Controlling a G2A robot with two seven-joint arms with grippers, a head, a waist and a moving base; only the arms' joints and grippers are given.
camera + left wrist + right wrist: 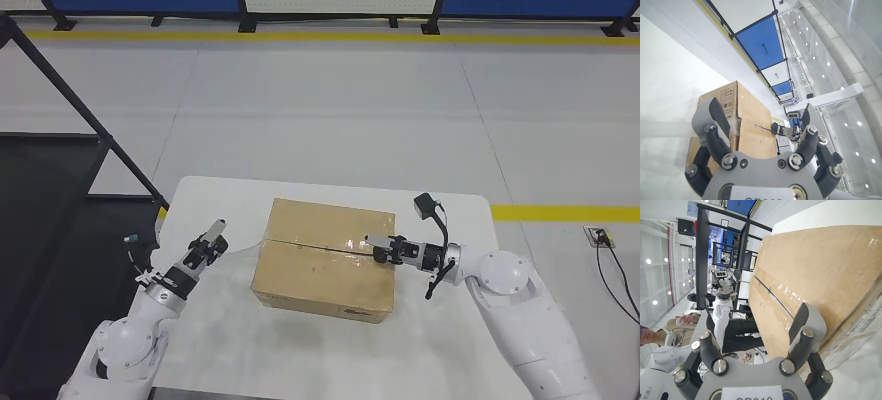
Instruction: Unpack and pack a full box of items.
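We see the cardboard box (322, 262) shut, mid-table (215, 195), taped seam (330, 243) running across its top flaps. Our left gripper (214, 236) hangs just off the box's left end, fingers apart, holding nothing. Our right gripper (373, 243) sits at the right end over the seam, also spread, one pad (798, 321) close above the top; contact unclear.

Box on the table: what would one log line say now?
box: flaps closed, on table | left tool: open, beside box, apart | right tool: open, at box's seam end
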